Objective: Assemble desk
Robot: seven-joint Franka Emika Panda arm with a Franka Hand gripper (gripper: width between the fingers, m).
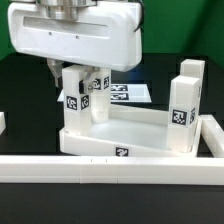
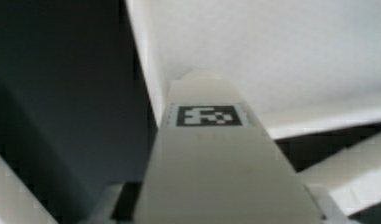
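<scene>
Landmark: your reference is the desk top [image 1: 118, 140], the white rimmed tray resting against the long white rail [image 1: 110, 167] in the foreground.
Left corner: you have a white leg [image 1: 74, 95] standing upright at the tray's corner on the exterior view's left, tag facing you.
Gripper: your gripper [image 1: 58, 72] sits right over that leg, clenched on its upper end; the wrist view looks straight down the leg [image 2: 208, 150] between the fingers.
Behind the tray: the marker board [image 1: 128, 93] lies flat, partly hidden.
Right corner: you see another tagged leg [image 1: 186, 100] upright at the tray's corner.
Writing: only black-and-white square tags; no readable words or brands.
</scene>
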